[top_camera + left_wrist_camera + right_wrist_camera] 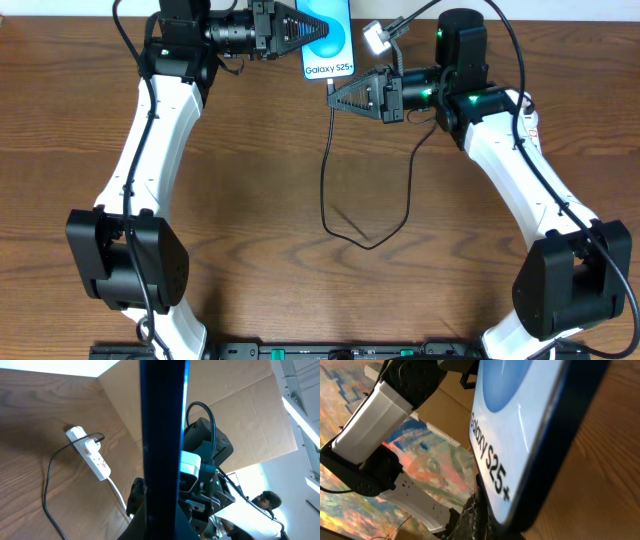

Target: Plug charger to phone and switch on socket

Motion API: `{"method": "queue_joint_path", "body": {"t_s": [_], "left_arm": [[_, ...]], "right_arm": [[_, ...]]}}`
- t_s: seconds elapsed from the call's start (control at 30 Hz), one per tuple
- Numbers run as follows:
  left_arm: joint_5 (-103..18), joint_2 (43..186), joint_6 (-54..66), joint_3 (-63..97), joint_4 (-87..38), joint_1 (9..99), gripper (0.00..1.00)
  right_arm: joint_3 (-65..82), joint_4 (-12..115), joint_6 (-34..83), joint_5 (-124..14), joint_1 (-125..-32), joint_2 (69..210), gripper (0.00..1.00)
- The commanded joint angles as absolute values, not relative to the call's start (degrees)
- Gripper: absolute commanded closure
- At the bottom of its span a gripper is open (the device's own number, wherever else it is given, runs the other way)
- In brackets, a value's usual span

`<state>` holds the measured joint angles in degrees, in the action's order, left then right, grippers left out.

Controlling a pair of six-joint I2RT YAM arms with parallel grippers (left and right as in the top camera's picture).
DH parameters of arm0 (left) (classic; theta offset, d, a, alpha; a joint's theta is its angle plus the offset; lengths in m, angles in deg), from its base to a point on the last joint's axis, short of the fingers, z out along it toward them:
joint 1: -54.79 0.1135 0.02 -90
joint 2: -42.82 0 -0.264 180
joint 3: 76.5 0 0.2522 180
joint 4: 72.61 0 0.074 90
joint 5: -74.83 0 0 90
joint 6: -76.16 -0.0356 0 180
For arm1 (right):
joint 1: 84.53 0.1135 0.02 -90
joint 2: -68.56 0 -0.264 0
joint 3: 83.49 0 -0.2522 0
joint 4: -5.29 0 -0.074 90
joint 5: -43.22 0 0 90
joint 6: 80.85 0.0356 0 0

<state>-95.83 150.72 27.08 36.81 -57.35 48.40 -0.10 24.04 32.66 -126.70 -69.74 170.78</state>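
My left gripper (pixel 315 30) is shut on the phone (pixel 340 50) and holds it at the table's far edge, its blue screen with "Galaxy S25+" facing up. The left wrist view shows the phone (pixel 162 435) edge-on between my fingers. My right gripper (pixel 334 97) is shut on the tip of the charger (pixel 324 170), just below the phone's bottom edge. The black cable loops down over the table and back up towards the white socket (pixel 375 38), which the right arm partly hides. In the right wrist view the phone (pixel 520 425) fills much of the frame's right half and the connector tip is hidden. The socket (pixel 91 455) lies flat with a black cable (pixel 47 475) plugged into it.
The socket's thick white cord (pixel 117 491) runs off along the wood. A cardboard wall (pixel 240 415) stands behind the table. A person (pixel 267 500) sits beyond it. Both arm bases (pixel 130 260) (pixel 570 275) stand near the front edge.
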Motion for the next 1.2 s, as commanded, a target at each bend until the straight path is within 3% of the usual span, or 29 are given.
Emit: {"method": "queue_joint_path", "body": {"t_s": [0.0, 1.17], "left_arm": [[-97.23, 148.79, 27.24, 37.07, -57.87, 48.59, 0.93], [-97.25, 148.79, 28.46, 37.07, -57.90, 48.59, 0.93]], "right_arm": [[-0.37, 23.93, 32.90, -126.83, -70.40, 170.91, 0.99], [-0.37, 21.31, 36.83, -126.81, -69.54, 170.91, 0.99]]}}
